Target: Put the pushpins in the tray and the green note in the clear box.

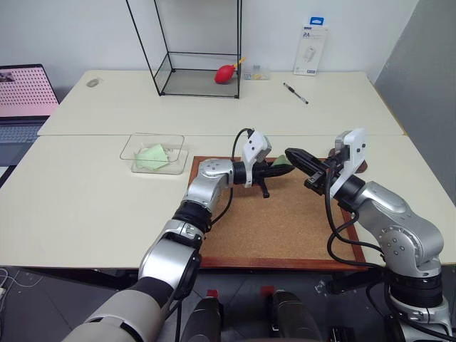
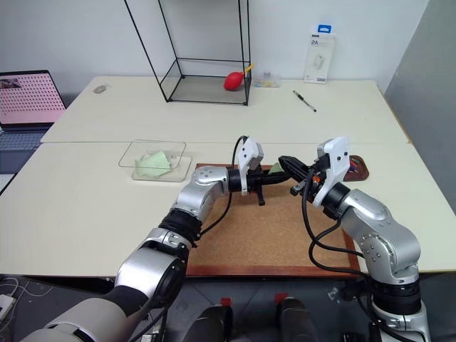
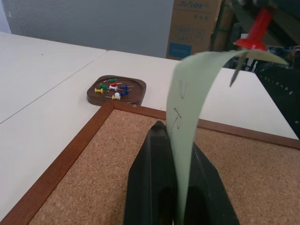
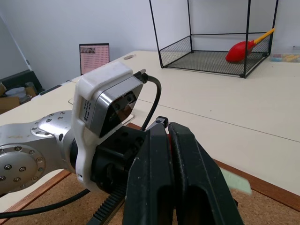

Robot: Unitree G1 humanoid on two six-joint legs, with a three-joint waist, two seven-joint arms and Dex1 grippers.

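Note:
The green note (image 3: 187, 122) stands curled up between the black fingers of my left gripper (image 3: 176, 140), which is shut on its lower edge above the corkboard (image 1: 278, 221). A red pushpin (image 3: 253, 33) pierces the note's top corner, and my right gripper (image 4: 168, 129) is shut on that pin's head, tip to tip with the left gripper (image 1: 279, 169). The dark brown tray (image 3: 138, 89) sits just off the corkboard's far right corner and holds several coloured pushpins (image 3: 112, 89). The clear box (image 1: 128, 151) lies off the board's left side with a wrinkled pale green sheet inside.
A tall open black wire rack (image 1: 160, 71) with a red blower (image 1: 226, 73) stands at the back. A pen (image 1: 296, 92) and a white package (image 1: 311, 50) lie back right. A laptop (image 1: 25, 100) sits at the far left.

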